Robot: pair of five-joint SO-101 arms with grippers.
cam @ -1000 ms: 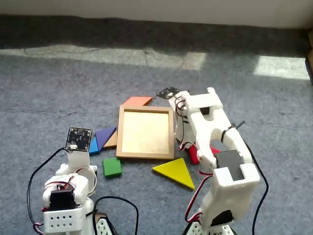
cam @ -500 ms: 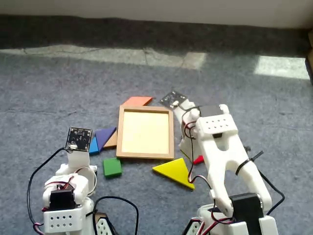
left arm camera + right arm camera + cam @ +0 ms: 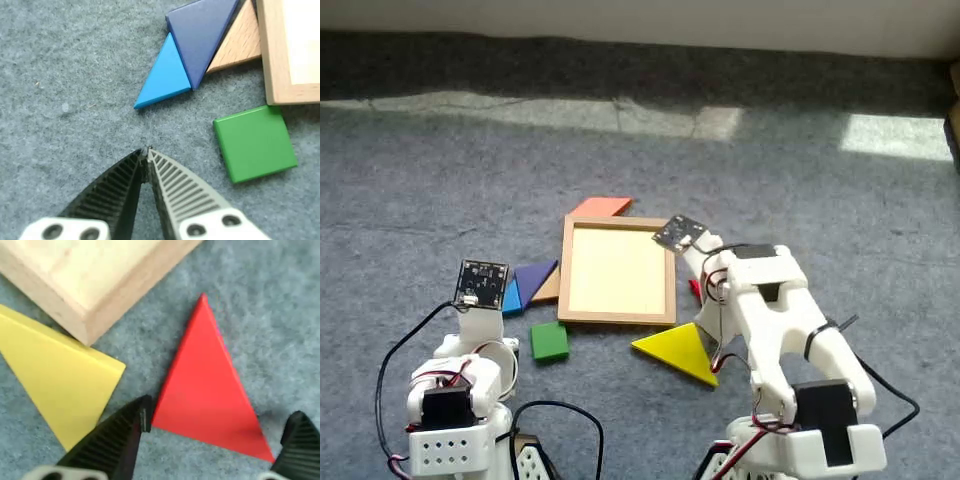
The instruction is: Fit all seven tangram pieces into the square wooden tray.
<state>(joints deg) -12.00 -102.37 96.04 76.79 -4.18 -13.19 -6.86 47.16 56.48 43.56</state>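
The job is at its very start, judging by the layout. The square wooden tray point(image 3: 618, 270) lies flat in the middle of the floor, and none of the 7 pieces sits inside it.

All 7 lie around it:
- The orange piece point(image 3: 601, 207) touches the far rim.
- The dark blue triangle point(image 3: 535, 277), the light blue triangle point(image 3: 511, 296) and the tan wooden piece point(image 3: 549, 288) are bunched against the left rim.
- The green square point(image 3: 549, 341) is just off the near left corner.
- The yellow triangle point(image 3: 678, 349) is at the near right corner.
- The red triangle point(image 3: 207, 390) is just right of the tray, beside the yellow one.

The right gripper point(image 3: 219, 418) hangs over the red triangle with its fingers spread wide, 1 on each side of the piece's near edge. It holds nothing, and I cannot tell whether it touches the piece. This looks like the first pick being lined up.

The left gripper point(image 3: 145, 152) has its fingers pressed together at the tips with nothing between them. It is over bare carpet, near the light blue triangle and the green square.

So 7 placements remain.

The surface is a grey, short-pile carpet point(image 3: 440, 180). Bright patches of sunlight point(image 3: 670, 120) fall across its far part. Beyond them a dark strip runs along the foot of a pale wall point(image 3: 620, 18).
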